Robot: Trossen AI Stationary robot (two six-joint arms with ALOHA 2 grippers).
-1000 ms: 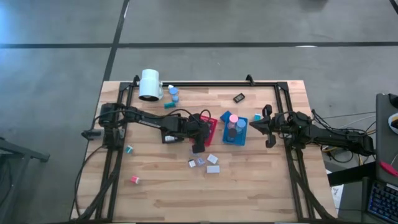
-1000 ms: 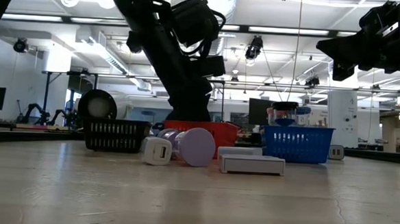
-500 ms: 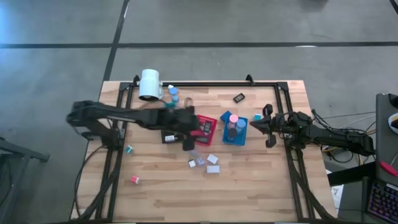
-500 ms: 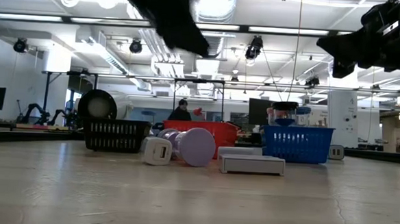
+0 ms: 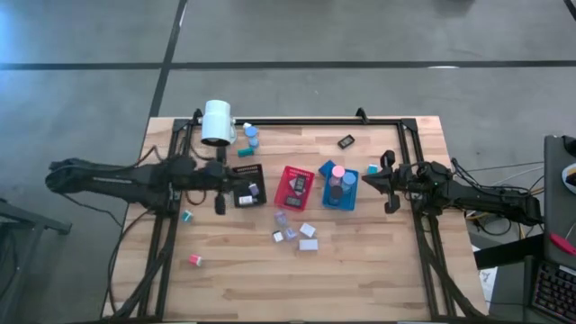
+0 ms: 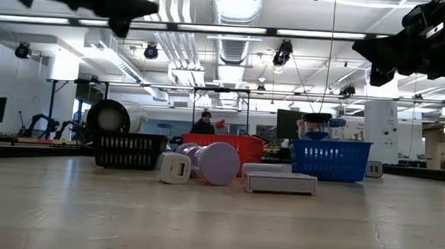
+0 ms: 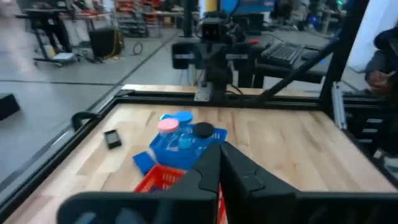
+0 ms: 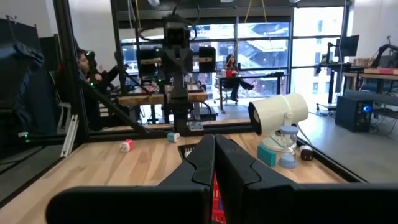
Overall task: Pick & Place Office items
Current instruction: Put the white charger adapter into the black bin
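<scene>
Lettering on office items (image 5: 296, 232) looks unreadably small.

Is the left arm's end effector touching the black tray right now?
Apart. In the high view, the left end effector hangs shut well above the black tray, its fingertips overlapping the tray's left part.

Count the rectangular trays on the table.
3, side by side mid-table: black tray nearest the left arm, red tray in the middle, blue tray nearest the right arm. None seems hidden.
</scene>
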